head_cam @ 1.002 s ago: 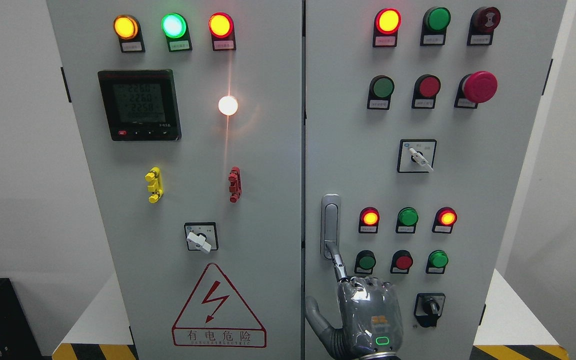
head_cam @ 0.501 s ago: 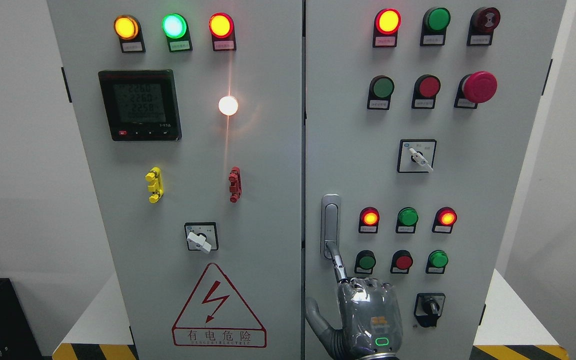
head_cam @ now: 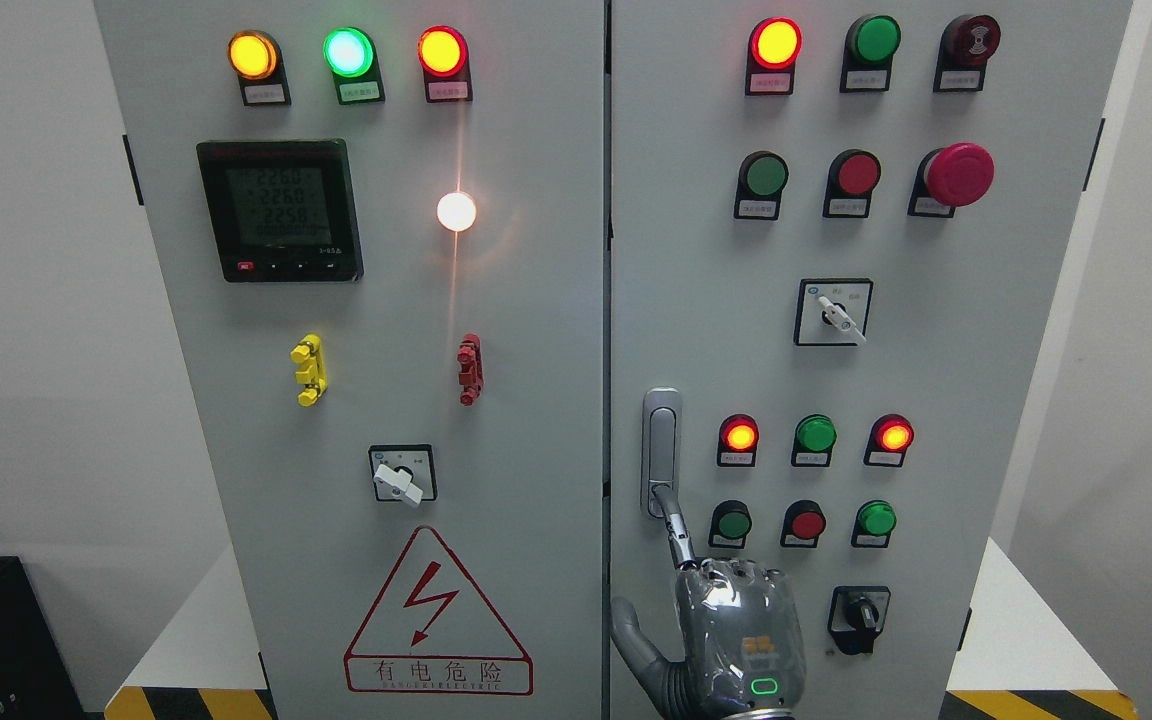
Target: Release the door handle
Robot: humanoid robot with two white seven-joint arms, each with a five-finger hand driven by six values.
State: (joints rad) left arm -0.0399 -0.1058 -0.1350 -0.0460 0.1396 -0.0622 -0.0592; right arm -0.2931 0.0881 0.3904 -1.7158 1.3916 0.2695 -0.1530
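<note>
Touching the door handle [head_cam: 661, 440] at its lower end, the right hand [head_cam: 736, 630] is reaching up with one finger [head_cam: 676, 530] extended. The other fingers are curling in at the knuckles and the thumb is sticking out low on the left. The handle is sitting upright just above that fingertip, on the right door near the centre seam. The contact is looking like a light one-finger hook. To release well, the finger should be straightening and backing off along its own line, not dragging sideways. The dark green button [head_cam: 733, 522] is sitting just right of the finger, so drifting that way is risking a press. The left hand is not showing.
</note>
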